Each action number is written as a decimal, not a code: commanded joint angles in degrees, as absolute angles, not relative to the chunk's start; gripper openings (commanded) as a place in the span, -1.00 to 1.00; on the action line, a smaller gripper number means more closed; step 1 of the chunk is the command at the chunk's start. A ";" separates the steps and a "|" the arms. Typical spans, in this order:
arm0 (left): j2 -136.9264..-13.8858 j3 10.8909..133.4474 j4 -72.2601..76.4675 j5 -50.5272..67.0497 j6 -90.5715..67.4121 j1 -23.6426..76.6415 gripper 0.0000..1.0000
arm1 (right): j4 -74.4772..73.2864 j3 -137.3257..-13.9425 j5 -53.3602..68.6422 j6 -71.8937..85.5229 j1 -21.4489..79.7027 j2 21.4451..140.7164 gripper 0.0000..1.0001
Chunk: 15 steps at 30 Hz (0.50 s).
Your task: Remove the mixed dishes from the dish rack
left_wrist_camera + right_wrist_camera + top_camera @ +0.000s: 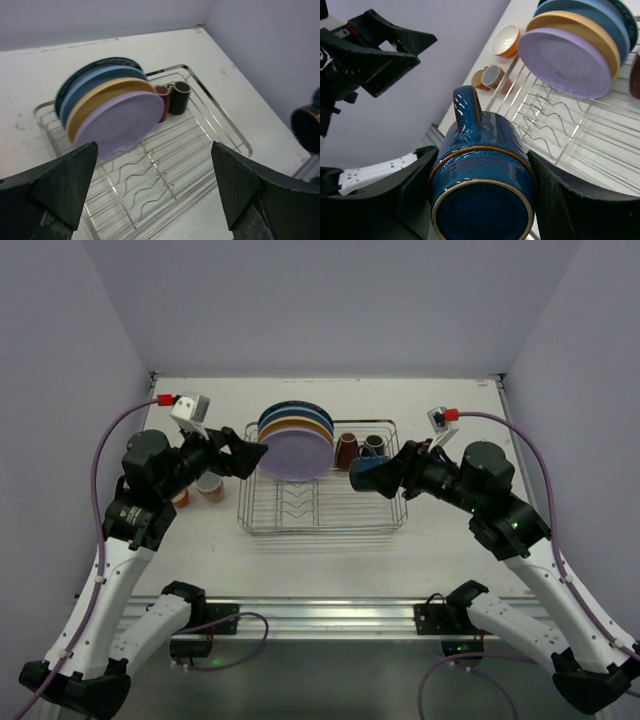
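The silver wire dish rack sits mid-table. At its back left, lavender, yellow and blue plates stand on edge in the dividers. A brown cup and a black cup stand at the back right. My right gripper is shut on a glossy blue cup, held in the air over the rack's right side, handle pointing away from the wrist. My left gripper hangs open and empty just left of the plates.
On the table left of the rack stand an orange bowl with a white inside and two small cups, partly hidden under my left arm in the top view. White walls close in the table on three sides.
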<state>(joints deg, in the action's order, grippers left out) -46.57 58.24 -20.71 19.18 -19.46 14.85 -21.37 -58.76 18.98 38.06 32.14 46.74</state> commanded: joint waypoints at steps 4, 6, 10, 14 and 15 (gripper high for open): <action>-48.51 61.61 -6.70 27.76 -22.41 27.85 1.00 | -11.25 -59.06 24.17 46.58 31.99 44.57 -1.00; -48.34 59.60 0.50 29.43 -22.24 32.05 1.00 | -10.03 -58.63 24.26 48.68 31.99 43.77 -1.00; -46.94 54.24 12.55 33.22 -20.22 37.26 1.00 | -5.72 -56.96 27.41 54.65 31.90 42.54 -1.00; -45.97 50.89 19.51 35.51 -18.28 40.25 1.00 | 2.27 -54.49 34.00 60.64 31.90 42.18 -1.00; -46.40 50.71 19.86 35.77 -17.59 41.30 1.00 | 2.89 -54.67 34.45 61.08 31.90 42.36 -1.00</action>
